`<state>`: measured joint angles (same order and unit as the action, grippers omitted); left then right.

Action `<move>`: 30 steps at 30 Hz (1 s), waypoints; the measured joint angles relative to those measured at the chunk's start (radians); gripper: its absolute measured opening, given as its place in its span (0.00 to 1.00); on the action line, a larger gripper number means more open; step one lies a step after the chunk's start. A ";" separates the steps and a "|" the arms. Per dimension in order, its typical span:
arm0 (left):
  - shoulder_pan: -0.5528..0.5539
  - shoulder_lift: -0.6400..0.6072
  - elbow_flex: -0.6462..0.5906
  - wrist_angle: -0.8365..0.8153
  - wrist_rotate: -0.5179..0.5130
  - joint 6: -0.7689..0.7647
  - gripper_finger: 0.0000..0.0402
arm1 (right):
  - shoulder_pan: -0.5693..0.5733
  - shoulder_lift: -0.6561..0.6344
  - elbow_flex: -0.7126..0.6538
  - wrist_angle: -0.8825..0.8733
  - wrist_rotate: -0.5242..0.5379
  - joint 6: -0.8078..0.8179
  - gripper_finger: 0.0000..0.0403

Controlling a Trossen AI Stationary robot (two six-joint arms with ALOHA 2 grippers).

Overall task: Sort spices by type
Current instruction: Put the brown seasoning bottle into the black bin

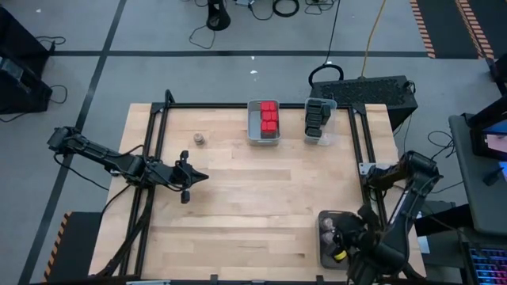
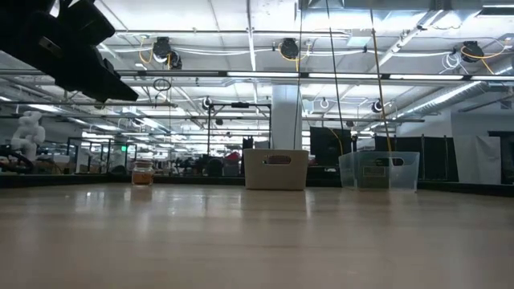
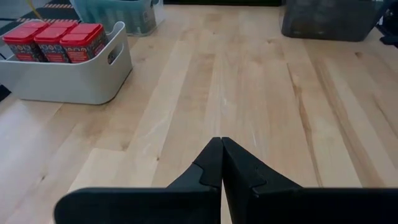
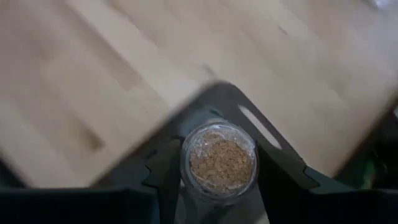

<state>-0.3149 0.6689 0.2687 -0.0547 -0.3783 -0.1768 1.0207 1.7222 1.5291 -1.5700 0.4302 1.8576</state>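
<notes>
You are looking at the wooden bench (image 1: 261, 190), carrying every item. Well ahead of the left pincer (image 3: 221, 144), a grey bin (image 1: 264, 120) is holding the red-capped spices (image 3: 55, 40). Just beside that bin, a clear bin (image 1: 318, 120) is holding the dark black spices (image 1: 315, 115). The dark tray (image 4: 273, 140) is sitting under the right pincer (image 1: 345, 237), at the bench corner. The right pincer is clamping a round jar (image 4: 219, 163) of tan-brown spice over that tray. The left pincer is hanging with fingers pressed together, gripping nothing. One lone jar (image 1: 200, 139) is standing near the left pincer, apart from the bins.
</notes>
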 joint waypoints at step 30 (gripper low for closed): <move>0.000 0.000 0.000 0.017 0.000 -0.002 0.02 | 0.104 0.000 -0.432 0.288 -0.040 0.331 0.40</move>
<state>-0.3149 0.6689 0.2684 -0.0380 -0.3786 -0.1783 1.1248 1.7218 1.0966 -1.2817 0.3903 2.1882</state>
